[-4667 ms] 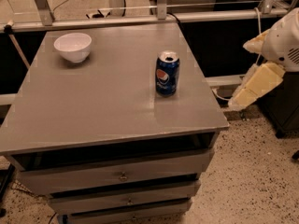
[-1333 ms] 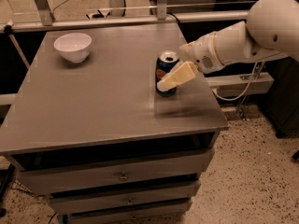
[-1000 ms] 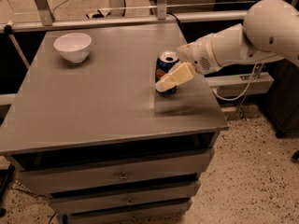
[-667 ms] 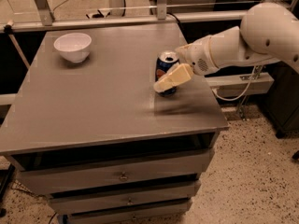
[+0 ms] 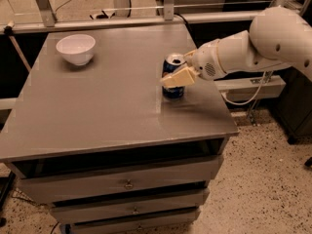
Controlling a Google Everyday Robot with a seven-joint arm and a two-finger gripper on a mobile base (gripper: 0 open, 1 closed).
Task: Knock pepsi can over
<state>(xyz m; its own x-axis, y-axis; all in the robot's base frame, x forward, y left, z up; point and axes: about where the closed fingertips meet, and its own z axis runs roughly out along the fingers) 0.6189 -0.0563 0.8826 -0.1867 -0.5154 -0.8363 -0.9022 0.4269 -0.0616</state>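
The pepsi can (image 5: 172, 90), dark blue with a silver top, stands upright on the right part of the grey table top (image 5: 112, 96). My gripper (image 5: 176, 77) reaches in from the right on a white arm and lies across the front of the can at its upper half, touching or nearly touching it. The cream-coloured fingers hide the can's middle.
A white bowl (image 5: 75, 48) sits at the far left of the table. The table has drawers below and its right edge is close to the can. A metal rail and cables run behind the table. Speckled floor lies to the right.
My gripper came in from the right side of the table to the can, then crept slightly left against it. The can stays upright in the same spot.
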